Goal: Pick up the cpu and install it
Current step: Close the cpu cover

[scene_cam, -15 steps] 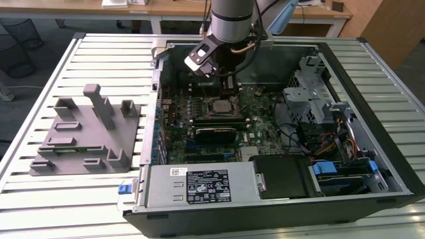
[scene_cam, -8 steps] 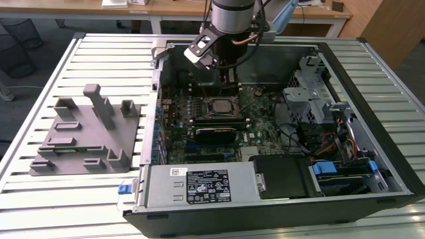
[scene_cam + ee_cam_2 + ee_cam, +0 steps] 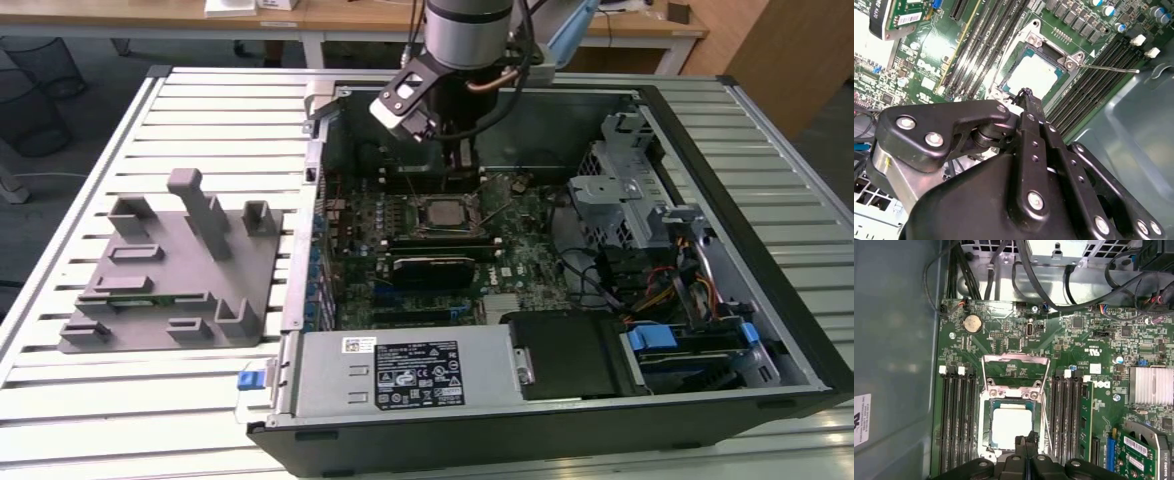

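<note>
Your pincer [image 3: 1026, 440] is hanging with its fingers closed together, gripping nothing, right over one edge of the cpu [image 3: 1011, 424]. The cpu is lying flat in its socket [image 3: 988, 425], whose load plate [image 3: 1015, 358] is standing open beyond, on the green motherboard [image 3: 1014, 342] you are viewing.

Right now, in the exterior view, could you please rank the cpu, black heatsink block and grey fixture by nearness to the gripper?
1. cpu, in the socket by the gripper.
2. black heatsink block, beside the socket.
3. grey fixture, outside the case.
</note>
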`<action>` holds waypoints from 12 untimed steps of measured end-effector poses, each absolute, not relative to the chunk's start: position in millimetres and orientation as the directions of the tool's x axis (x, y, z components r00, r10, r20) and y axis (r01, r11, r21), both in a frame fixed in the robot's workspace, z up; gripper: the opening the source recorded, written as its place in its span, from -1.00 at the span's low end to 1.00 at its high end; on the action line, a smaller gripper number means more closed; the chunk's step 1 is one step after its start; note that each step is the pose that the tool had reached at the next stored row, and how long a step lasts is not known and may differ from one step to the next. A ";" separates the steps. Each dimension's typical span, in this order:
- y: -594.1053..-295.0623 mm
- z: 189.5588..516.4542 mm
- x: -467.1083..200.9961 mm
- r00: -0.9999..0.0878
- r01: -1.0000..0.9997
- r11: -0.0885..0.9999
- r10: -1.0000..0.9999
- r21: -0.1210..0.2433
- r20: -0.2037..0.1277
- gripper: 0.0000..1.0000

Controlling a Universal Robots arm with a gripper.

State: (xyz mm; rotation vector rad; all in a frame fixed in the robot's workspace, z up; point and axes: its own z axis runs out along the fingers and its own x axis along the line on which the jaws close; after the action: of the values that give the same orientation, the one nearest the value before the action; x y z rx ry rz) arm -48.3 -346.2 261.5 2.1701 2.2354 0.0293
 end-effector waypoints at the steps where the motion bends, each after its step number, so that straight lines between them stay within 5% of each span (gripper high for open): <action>1: -347.0 261.6 -48.3 -0.030 0.999 0.030 1.000 0.031 -0.006 -0.79; 12: -347.9 261.6 -42.1 -0.030 0.999 0.030 1.000 0.031 -0.006 -0.79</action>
State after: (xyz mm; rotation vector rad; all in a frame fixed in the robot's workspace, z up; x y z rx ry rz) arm -42.1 -347.9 261.6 2.1701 2.2354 0.0289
